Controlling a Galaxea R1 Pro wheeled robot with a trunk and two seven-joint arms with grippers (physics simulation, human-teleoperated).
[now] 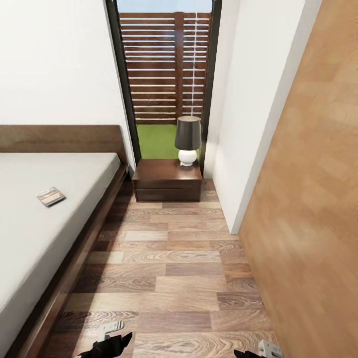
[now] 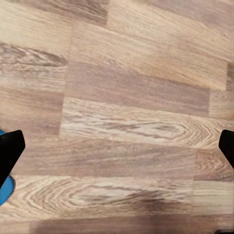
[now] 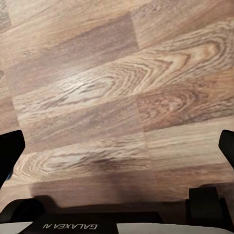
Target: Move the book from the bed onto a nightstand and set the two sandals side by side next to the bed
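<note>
The book (image 1: 50, 196) lies flat on the light-grey mattress of the bed (image 1: 30, 233), near its right side. At the head of the bed, under the window, stands the dark wooden nightstand (image 1: 168, 180). My left gripper (image 2: 117, 151) hangs open over bare plank floor, its black fingertips far apart. A bright-blue sliver of one sandal (image 2: 6, 191) peeks from behind one left fingertip. My right gripper (image 3: 117, 151) is open too, with only floor between its fingers. Both arms' ends, left (image 1: 107, 343) and right (image 1: 261, 350), show at the head view's lower edge.
A grey-shaded lamp (image 1: 188, 140) with a white base stands on the nightstand's right half. A white wall (image 1: 258, 124) and a light wood panel (image 1: 308, 199) close off the right side. The wood-plank floor (image 1: 169, 268) runs between bed frame and wall. My own base (image 3: 117, 225) shows in the right wrist view.
</note>
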